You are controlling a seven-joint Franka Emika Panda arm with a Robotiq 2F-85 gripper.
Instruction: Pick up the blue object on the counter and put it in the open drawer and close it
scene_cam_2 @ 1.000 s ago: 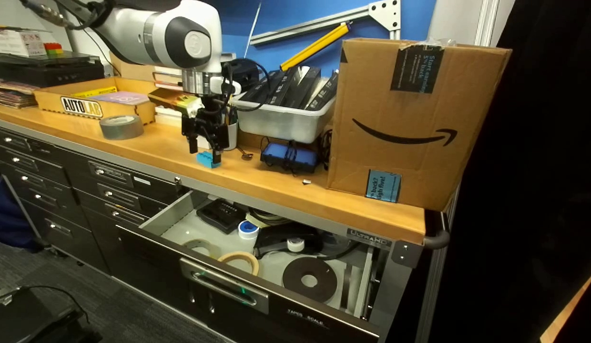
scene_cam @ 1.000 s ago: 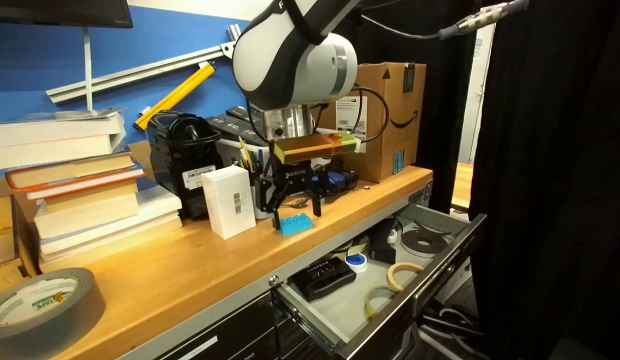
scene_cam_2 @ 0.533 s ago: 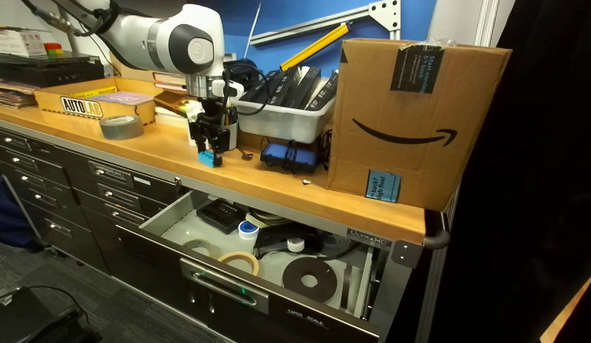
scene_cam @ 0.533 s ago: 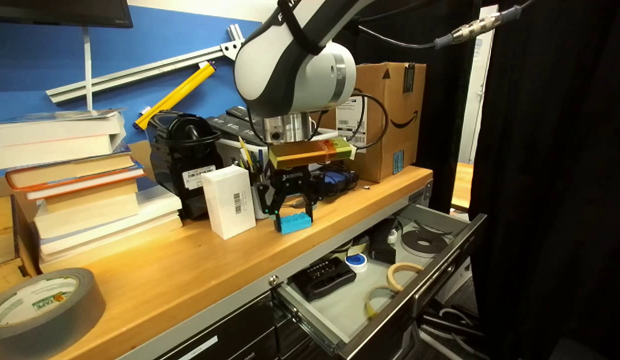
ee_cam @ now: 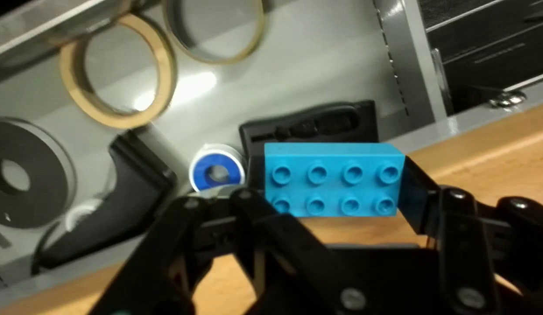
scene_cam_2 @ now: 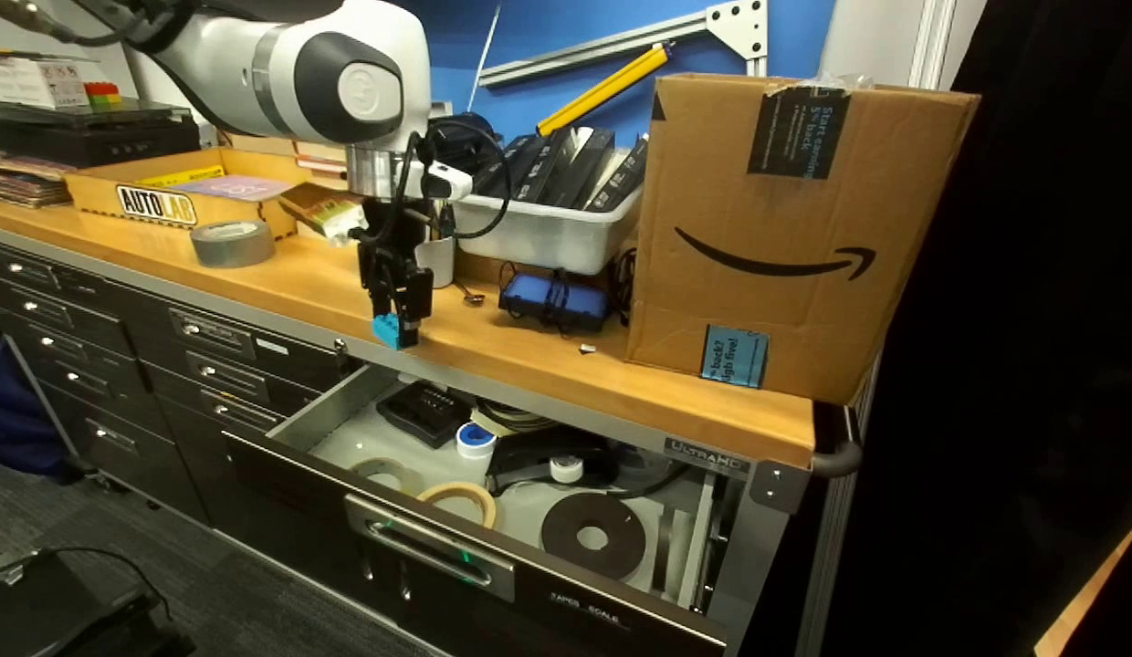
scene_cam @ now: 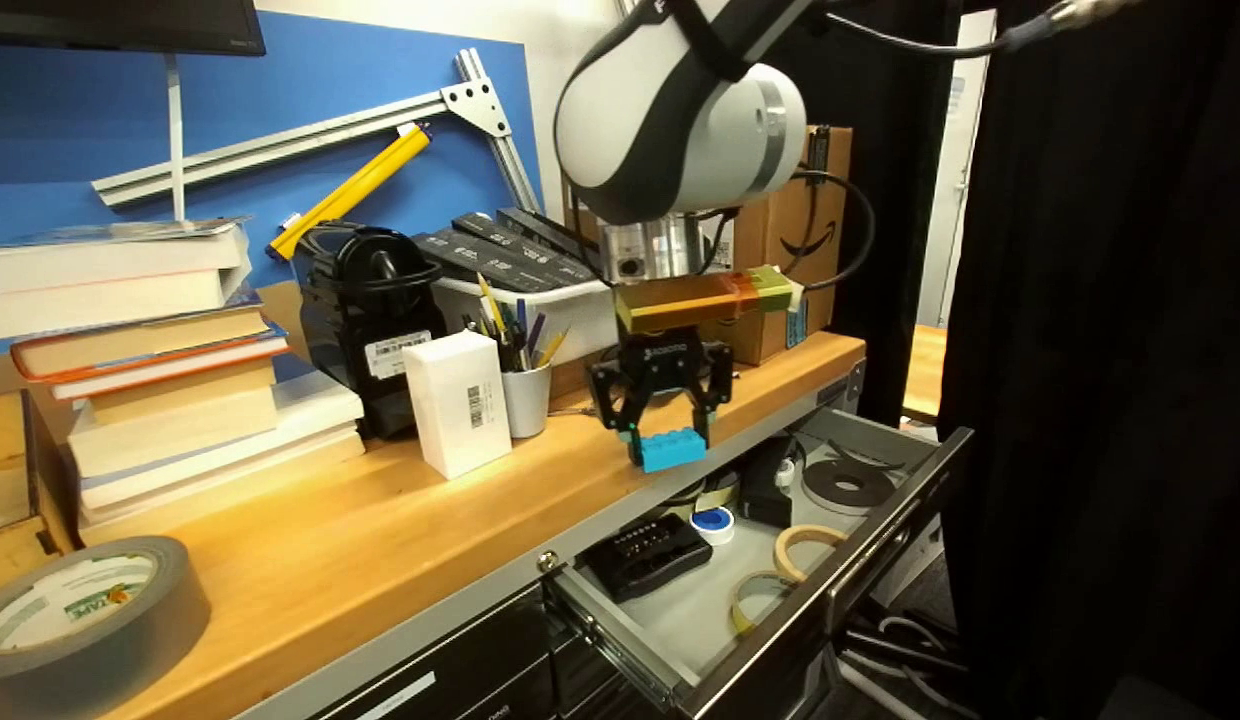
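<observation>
The gripper is clamped on the blue brick, pressing its two short ends, with the brick's studs facing up. In both exterior views they are at the front edge of the wooden counter; how high above the wood is hard to tell. Just past that edge and lower down, the drawer stands pulled out, and in the wrist view the brick shows partly against its inside, partly against wood. The drawer's front and both ends stand up as raised metal edges. Nearest the brick in there lies a black case, with a blue-and-white tape roll beside it; past the case, a stretch of pale floor reaches one end. A thin yellowish tape ring and a tan tape ring lie near the front, with a black tool and a dark flat roll toward the opposite end. On the counter, a white box and a pen cup stand side by side, apart from the gripper. A cord-wrapped navy item and a tall cardboard box are toward one end, a plastic bin sits farther back, and a duct tape roll and stacked books are well off the other way.
</observation>
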